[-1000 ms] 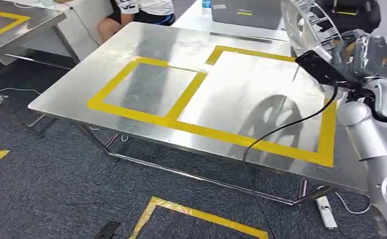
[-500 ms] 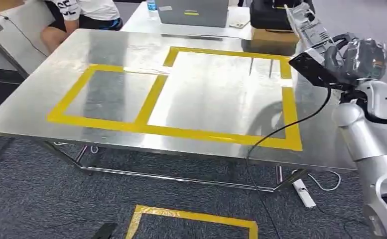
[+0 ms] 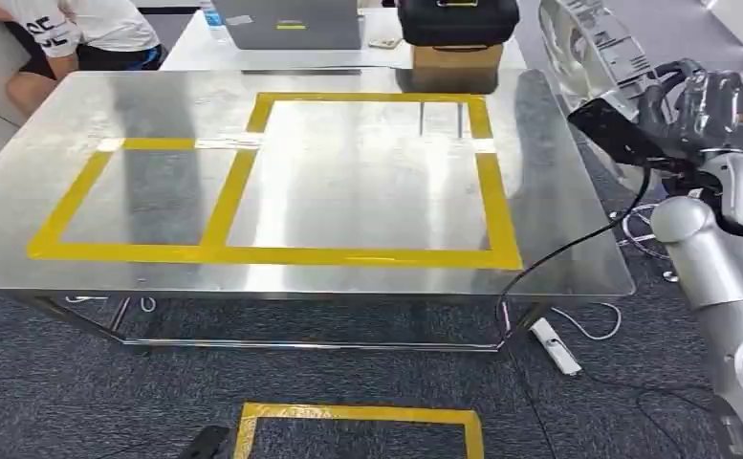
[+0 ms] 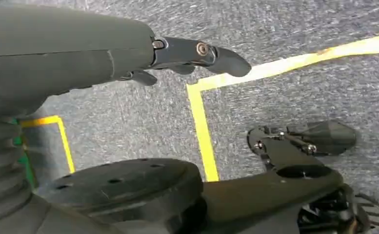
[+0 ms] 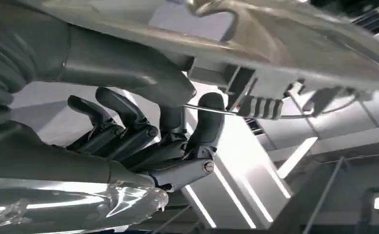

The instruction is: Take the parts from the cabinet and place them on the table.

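Part held up beside the steel desk

The desk, marked with yellow tape, was seen ahead; a large silvery ribbed part was held raised off its right edge by the right robot hand, fingers hooked around a wire on it. The left robot hand (over grey carpet) was seen loosely spread, holding nothing.
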